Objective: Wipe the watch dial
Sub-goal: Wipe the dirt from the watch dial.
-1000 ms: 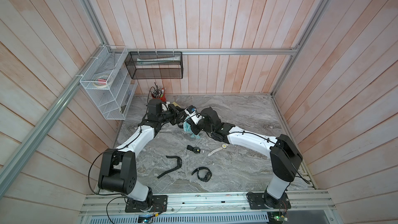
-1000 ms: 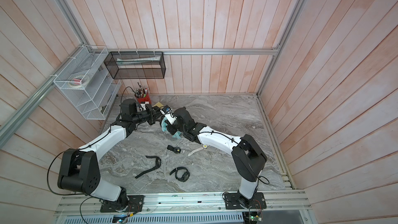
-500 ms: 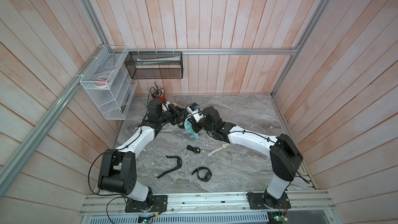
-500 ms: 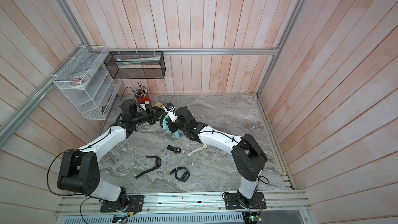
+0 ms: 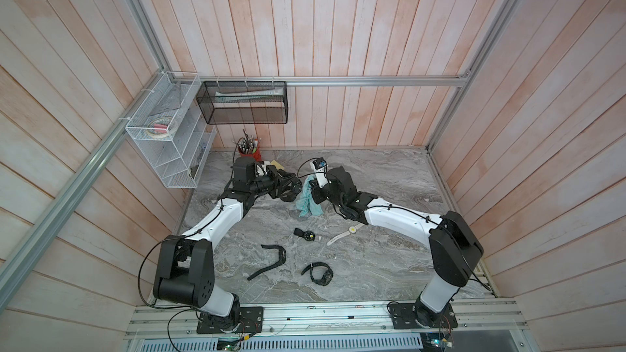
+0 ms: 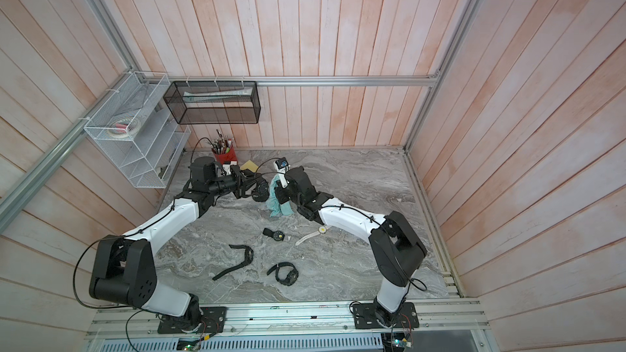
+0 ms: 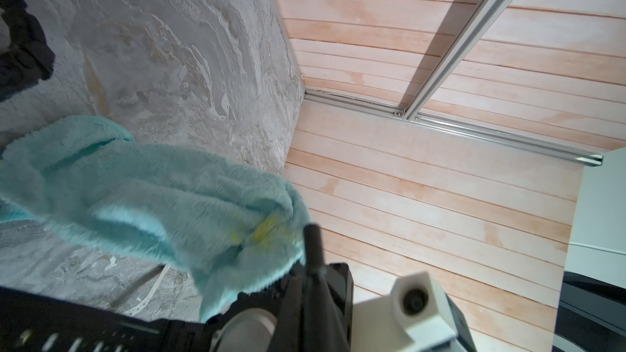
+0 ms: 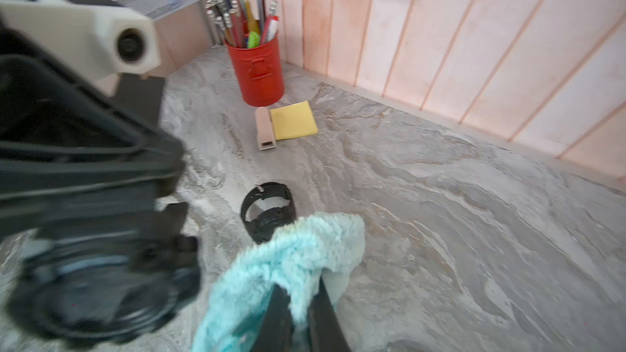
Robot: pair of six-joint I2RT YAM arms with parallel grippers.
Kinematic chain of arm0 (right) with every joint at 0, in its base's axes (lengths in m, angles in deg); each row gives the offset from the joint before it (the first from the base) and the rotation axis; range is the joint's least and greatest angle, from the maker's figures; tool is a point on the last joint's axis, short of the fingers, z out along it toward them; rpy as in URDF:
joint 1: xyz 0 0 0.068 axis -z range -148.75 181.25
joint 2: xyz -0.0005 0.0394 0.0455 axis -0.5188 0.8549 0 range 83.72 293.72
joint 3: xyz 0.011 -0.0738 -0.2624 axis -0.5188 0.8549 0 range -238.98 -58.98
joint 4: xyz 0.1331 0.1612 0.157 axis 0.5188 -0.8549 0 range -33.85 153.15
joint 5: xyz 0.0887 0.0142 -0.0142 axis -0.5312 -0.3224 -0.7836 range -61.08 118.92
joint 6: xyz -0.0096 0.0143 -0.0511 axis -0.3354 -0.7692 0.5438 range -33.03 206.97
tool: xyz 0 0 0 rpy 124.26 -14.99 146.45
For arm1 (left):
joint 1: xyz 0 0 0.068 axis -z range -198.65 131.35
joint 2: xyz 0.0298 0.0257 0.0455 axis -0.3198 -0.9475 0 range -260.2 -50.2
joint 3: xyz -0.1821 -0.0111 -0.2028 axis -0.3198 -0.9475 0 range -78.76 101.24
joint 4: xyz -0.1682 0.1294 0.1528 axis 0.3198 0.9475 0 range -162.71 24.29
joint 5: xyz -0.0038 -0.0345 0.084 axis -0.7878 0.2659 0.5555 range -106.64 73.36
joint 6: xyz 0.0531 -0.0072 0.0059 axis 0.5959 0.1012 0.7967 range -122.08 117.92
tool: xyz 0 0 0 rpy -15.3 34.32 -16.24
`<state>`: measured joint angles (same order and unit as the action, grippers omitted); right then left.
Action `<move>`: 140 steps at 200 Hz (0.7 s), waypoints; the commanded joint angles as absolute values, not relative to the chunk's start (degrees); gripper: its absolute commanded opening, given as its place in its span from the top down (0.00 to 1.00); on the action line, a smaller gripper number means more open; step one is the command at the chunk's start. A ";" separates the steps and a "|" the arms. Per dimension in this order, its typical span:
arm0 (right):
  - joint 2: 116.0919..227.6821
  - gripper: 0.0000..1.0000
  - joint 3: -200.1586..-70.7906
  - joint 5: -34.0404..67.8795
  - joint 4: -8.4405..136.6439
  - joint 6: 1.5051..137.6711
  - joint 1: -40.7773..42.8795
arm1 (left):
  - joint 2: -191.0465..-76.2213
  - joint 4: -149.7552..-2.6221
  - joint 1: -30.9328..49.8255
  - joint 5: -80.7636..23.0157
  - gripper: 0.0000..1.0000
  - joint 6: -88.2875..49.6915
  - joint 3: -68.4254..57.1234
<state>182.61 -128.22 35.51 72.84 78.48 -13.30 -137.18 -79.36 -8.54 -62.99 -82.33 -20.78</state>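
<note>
My left gripper is shut on a black watch and holds it well above the marble table at the back. The watch shows blurred and close in the right wrist view. My right gripper is shut on a fluffy teal cloth, with a fold pinched between its fingers. The cloth hangs right in front of my left gripper, just clear of the held watch. The dial itself is hidden in both top views.
Another black watch lies on the table beyond the cloth. Loose watches lie nearer the front: a black dial, a white one, a black strap, a black one. A red pen cup and yellow notes stand behind.
My right gripper has shifted a little with the cloth beside the held watch. My left arm has barely moved.
</note>
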 commanded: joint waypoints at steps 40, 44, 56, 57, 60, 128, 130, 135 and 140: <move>176.37 1.00 -121.56 36.91 76.62 73.90 -7.67 | -136.27 -80.09 -9.67 -67.62 1.00 -83.82 -21.22; 175.92 1.00 -120.90 36.53 76.81 73.37 -6.97 | -136.30 -80.02 -9.73 -67.62 1.00 -83.75 -21.20; 174.61 1.00 -119.17 35.85 77.35 72.49 -5.41 | -136.45 -78.53 -9.85 -67.38 1.00 -82.72 -20.74; 174.52 1.00 -119.05 35.85 77.37 72.48 -5.36 | -136.48 -78.30 -9.86 -67.33 1.00 -82.61 -20.70; 174.17 1.00 -118.72 35.75 77.49 72.47 -5.04 | -136.56 -77.67 -9.86 -67.28 1.00 -82.21 -20.43; 170.20 1.00 -117.91 35.90 76.54 75.78 -3.37 | -144.14 -47.08 -14.13 -53.59 1.00 -57.38 -9.46; 170.16 1.00 -117.95 35.94 76.39 75.80 -3.33 | -144.64 -46.28 -14.27 -53.22 1.00 -56.58 -9.01; 169.91 1.00 -117.88 36.03 76.19 76.02 -3.25 | -145.95 -44.27 -14.58 -52.25 1.00 -54.69 -7.49; 169.65 1.00 -117.75 36.17 76.08 76.14 -3.26 | -147.35 -42.27 -14.77 -51.26 1.00 -53.15 -6.02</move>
